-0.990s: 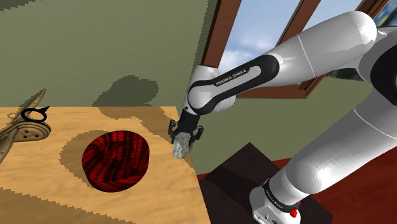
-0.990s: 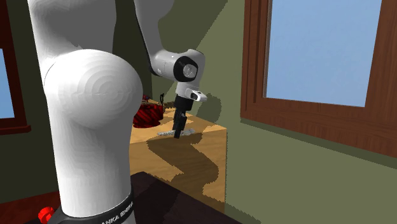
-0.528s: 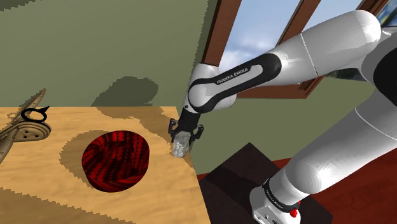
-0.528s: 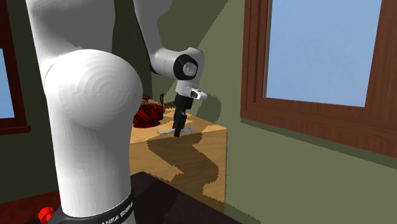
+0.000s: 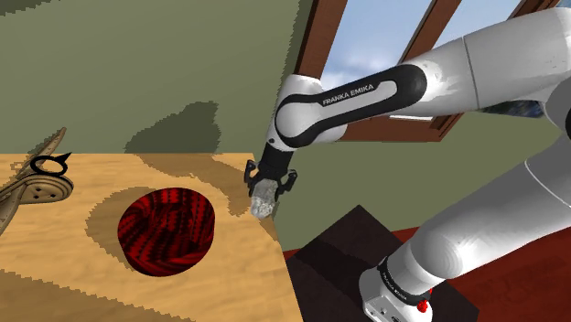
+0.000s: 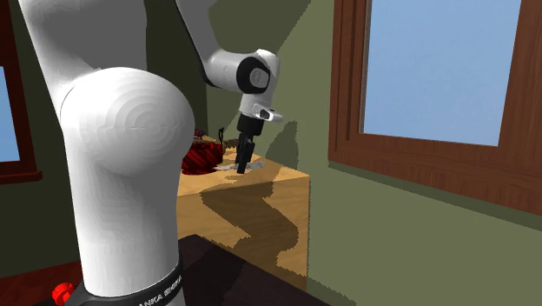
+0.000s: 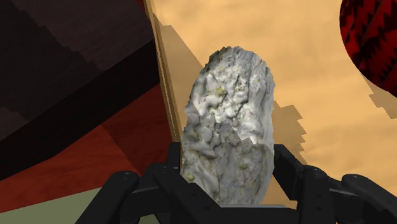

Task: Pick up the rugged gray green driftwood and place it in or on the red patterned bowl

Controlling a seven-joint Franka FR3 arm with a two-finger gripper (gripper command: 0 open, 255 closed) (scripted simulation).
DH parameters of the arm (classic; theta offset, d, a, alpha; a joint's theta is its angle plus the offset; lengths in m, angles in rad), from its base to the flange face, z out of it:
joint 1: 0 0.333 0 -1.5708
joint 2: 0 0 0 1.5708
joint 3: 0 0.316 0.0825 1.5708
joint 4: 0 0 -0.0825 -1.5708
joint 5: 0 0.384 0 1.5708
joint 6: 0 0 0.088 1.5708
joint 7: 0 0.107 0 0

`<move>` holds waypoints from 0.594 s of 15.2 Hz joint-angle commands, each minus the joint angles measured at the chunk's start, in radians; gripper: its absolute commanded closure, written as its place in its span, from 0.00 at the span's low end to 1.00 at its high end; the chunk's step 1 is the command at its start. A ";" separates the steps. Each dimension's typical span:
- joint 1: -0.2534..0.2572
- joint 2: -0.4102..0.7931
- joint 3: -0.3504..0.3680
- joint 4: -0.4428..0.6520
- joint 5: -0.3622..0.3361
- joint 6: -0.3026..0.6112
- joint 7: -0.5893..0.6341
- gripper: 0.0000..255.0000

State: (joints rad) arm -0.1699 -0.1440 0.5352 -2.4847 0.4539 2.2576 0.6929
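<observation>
Driftwood, pale grey and rough, was the carry item. Going across the shoulder view from the left:

- **Far left of the table:** a tan holed object lay with a black looped thing just beside it. Neither was part of the job.
- **Mid-table:** the red patterned bowl sat upright, mouth up, as the drop target, well apart from that clutter.
- **Near the table's edge:** the end effector pointed down, with the driftwood held roughly level in it.
- **Far right:** the dark stand was below the arm.

In the wrist view the driftwood lay lengthwise between the fingers. They pinched its middle from both sides and were spread only as wide as the piece.

The grip around the middle was probably so the long body stayed roughly level and could be lowered into the bowl. Its shadow fell on the table apart from it, so it was judged to be lifted, not resting. The bowl was off to one side of the grip, not touching.
</observation>
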 commanded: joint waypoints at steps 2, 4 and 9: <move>-0.001 -0.034 -0.008 0.017 0.001 -0.050 0.004 1.00; -0.001 -0.054 -0.012 0.028 0.002 -0.081 0.007 1.00; -0.002 -0.099 -0.025 0.061 0.001 -0.157 0.017 1.00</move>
State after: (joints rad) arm -0.1725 -0.2344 0.5124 -2.4297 0.4546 2.1155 0.7079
